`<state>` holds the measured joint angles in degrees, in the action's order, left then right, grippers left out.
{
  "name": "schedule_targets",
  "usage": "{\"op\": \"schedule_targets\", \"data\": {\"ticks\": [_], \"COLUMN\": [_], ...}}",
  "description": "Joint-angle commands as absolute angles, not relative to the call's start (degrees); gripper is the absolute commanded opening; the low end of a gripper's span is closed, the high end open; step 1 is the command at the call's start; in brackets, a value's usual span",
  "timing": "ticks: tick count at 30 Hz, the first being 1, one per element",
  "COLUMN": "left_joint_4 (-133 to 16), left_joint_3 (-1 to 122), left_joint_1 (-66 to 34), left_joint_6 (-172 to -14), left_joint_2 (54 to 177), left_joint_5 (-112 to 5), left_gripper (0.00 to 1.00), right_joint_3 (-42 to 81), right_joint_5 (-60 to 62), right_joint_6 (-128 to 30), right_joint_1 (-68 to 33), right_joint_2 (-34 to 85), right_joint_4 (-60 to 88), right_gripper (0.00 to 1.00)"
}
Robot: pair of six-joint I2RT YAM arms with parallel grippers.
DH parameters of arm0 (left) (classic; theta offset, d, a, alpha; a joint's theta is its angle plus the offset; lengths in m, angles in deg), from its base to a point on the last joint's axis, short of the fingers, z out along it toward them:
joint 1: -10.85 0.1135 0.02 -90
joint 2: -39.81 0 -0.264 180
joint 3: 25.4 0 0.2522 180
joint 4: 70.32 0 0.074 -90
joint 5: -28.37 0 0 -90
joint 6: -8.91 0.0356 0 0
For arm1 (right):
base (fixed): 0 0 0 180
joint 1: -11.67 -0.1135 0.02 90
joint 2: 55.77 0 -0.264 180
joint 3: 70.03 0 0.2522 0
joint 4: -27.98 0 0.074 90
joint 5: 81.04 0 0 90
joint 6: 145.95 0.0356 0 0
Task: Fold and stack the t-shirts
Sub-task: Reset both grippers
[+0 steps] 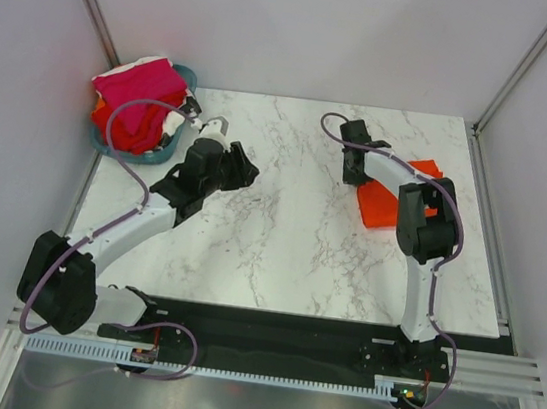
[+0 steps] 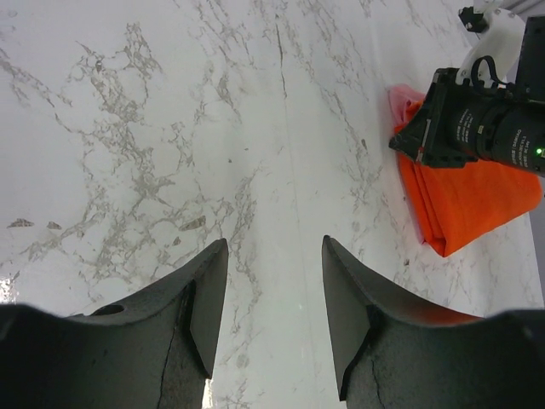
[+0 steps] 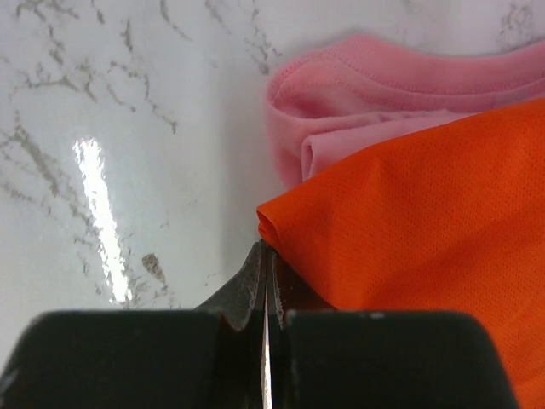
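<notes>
A folded bright orange-red t-shirt [image 1: 382,211] [image 2: 473,200] [image 3: 426,221] lies at the right of the marble table, on top of a light pink t-shirt [image 3: 358,94] [image 2: 398,100] whose edge sticks out. My right gripper [image 1: 358,178] [image 3: 266,247] is shut. Its tips touch the orange shirt's back left corner, and no cloth shows between the fingers. My left gripper [image 1: 242,172] [image 2: 274,243] hangs open over bare marble left of centre, holding nothing. More t-shirts, magenta [image 1: 142,91], red and white, are heaped at the back left.
The heaped shirts sit in a teal plastic basket [image 1: 109,148] at the table's back left corner. White walls close in the back and both sides. The right arm's elbow [image 1: 421,229] stands over the orange shirt's near end.
</notes>
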<state>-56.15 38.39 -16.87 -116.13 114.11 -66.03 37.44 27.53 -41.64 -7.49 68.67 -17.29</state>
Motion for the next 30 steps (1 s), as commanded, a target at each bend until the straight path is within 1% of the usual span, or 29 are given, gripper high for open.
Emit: {"op": "schedule_targets", "data": {"ticks": [1, 6, 9, 12, 13, 15, 16, 19, 21, 24, 25, 27, 28, 29, 30], "left_joint_4": [-55.06, -54.54, -54.10, -53.57, -53.22, -52.69, -52.43, -52.07, -52.34, -51.82, -51.64, -49.28, -48.91, -48.82, -48.65], "left_joint_3": [37.94, 37.41, 37.32, 37.06, 36.97, 36.53, 36.27, 34.16, 31.88, 29.59, 29.06, 27.31, 25.39, 24.24, 22.92], "left_joint_1": [-16.04, -15.51, -15.25, -14.81, -14.46, -13.93, -13.58, -13.58, -13.58, -13.58, -13.58, -13.67, -13.58, -13.67, -13.67], "left_joint_6": [-113.87, -113.69, -113.43, -113.17, -113.08, -113.08, -113.16, -112.90, -112.73, -111.94, -111.76, -112.63, -113.77, -114.04, -114.48], "left_joint_2": [112.59, 111.45, 110.57, 109.86, 109.51, 108.90, 108.11, 105.31, 103.80, 100.99, 100.11, 96.69, 95.28, 93.79, 90.03], "left_joint_5": [-66.28, -66.37, -66.55, -66.90, -66.90, -66.81, -66.90, -67.69, -68.39, -69.44, -69.71, -72.33, -72.96, -73.31, -74.27], "left_gripper": [0.56, 0.55, 0.56, 0.55, 0.55, 0.55, 0.55, 0.55, 0.55, 0.55, 0.55, 0.57, 0.58, 0.63, 0.72], "right_joint_3": [41.28, 44.01, 44.37, 42.53, 42.17, 41.03, 40.42, 37.52, 35.50, 30.23, 28.39, 22.15, 19.87, 15.67, 13.19], "right_joint_5": [33.92, 35.68, 33.32, 31.73, 31.90, 30.94, 30.07, 28.30, 27.86, 26.02, 25.58, 23.21, 22.68, 23.11, 23.46], "right_joint_6": [-41.89, -41.45, -41.88, -42.50, -42.41, -42.41, -42.59, -42.59, -42.33, -40.92, -40.40, -40.30, -40.56, -40.65, -40.57], "right_joint_1": [-5.91, -4.94, -4.59, -5.20, -5.38, -5.99, -6.26, -8.71, -10.47, -13.63, -14.16, -15.13, -16.35, -17.06, -18.46], "right_joint_2": [71.75, 73.16, 72.81, 70.45, 69.74, 67.11, 66.05, 60.96, 57.44, 52.17, 50.50, 44.79, 42.77, 38.31, 35.75], "right_joint_4": [-20.40, -21.64, -21.55, -19.80, -19.36, -18.57, -18.13, -15.67, -13.91, -9.52, -8.20, -3.81, -2.23, 0.31, 1.73], "right_gripper": [0.00, 0.00, 0.00, 0.05, 0.08, 0.10, 0.16, 0.25, 0.28, 0.49, 0.63, 0.73, 0.85, 0.87, 0.93]}}
